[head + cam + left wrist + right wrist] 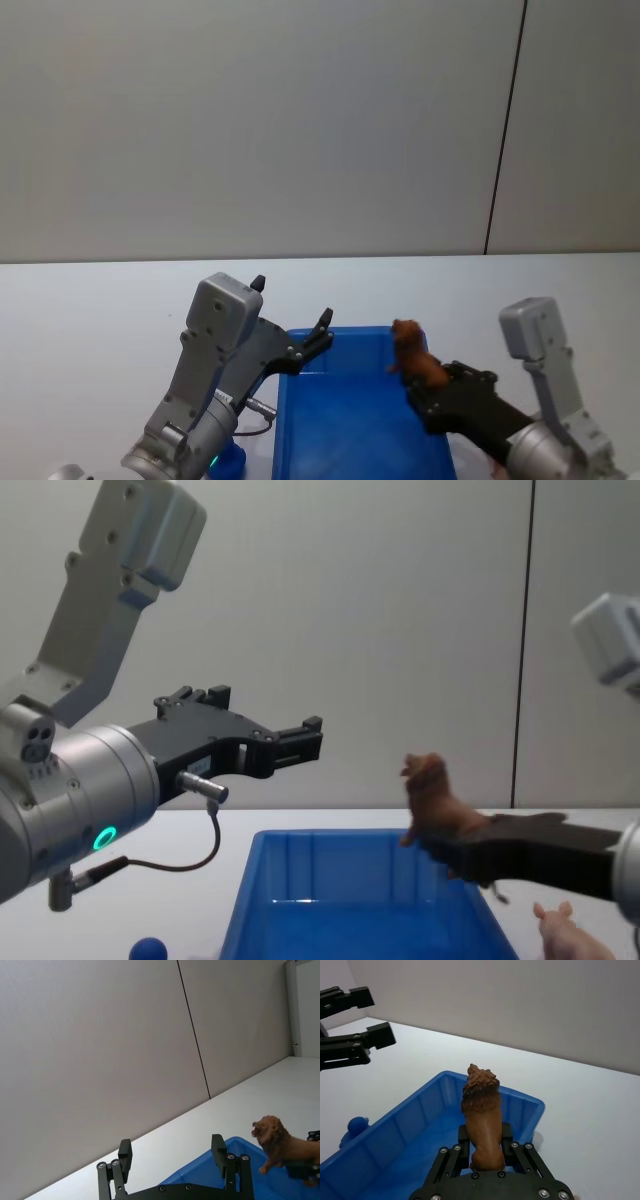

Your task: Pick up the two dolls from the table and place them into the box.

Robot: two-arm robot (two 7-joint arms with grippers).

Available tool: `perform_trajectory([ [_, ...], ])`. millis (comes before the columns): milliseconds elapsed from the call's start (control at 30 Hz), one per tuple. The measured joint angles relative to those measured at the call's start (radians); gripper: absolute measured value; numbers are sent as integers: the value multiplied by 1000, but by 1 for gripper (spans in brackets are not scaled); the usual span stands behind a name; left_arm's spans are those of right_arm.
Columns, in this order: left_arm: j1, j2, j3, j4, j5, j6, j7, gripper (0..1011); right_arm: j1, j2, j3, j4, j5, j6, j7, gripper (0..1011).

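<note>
text: none readable | labels: none | brands: none | numbers: none | signs: none

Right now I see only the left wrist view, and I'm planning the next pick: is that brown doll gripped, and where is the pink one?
Observer: Gripped. The right gripper is shut on the reddish-brown doll, above the box at its right side.
Operator: And the pink one?
Observer: The pink doll lies on the table right of the box, beneath the right arm.
Operator: Anything near my left gripper?
Observer: A small blue ball sits on the table left of the box, lower than that gripper.
</note>
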Motion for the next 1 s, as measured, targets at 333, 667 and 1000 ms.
perform_trajectory([
  [333,0,0,0,0,0,0,0,1002,25,-23,-18,34,-17,4,27,648],
  [667,0,0,0,0,0,0,0,1001,23,-18,-12,27,-13,7,0,924],
  [1000,0,0,0,0,0,0,0,1001,-22,18,15,-45,13,19,-87,1001],
])
